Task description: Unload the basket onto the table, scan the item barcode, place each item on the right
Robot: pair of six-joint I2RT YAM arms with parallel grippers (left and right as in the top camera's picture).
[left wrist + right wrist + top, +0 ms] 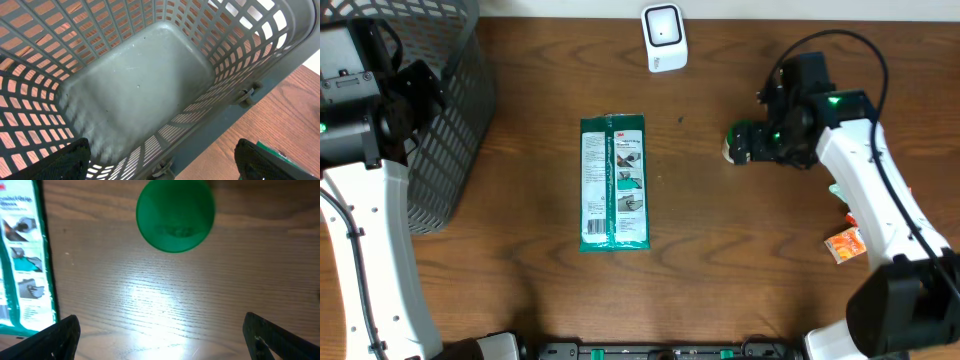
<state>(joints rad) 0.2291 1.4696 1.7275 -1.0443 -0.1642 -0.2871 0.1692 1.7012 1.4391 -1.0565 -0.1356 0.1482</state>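
The green packet (613, 183) is shown lying flat mid-table (740, 260), apart from the white scanner (664, 38). The left gripper (162, 157) is held open over the basket (140, 90). The right gripper (160, 335) is spread wide, with nothing gripped.

Packet (22, 265) runs off the right wrist view's left edge, its print too blurred to read. Green round object (175, 215) looks fuzzy, markings illegible.

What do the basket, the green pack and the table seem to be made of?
Basket: grey moulded plastic, matte, judging by its slotted walls and scuffed solid floor.
Pack: probably printed plastic film, slightly glossy; it lies flat and carries printed panels.
Table: dark wood grain with a sheen that mirrors the light; whether solid wood, veneer or laminate cannot be told.
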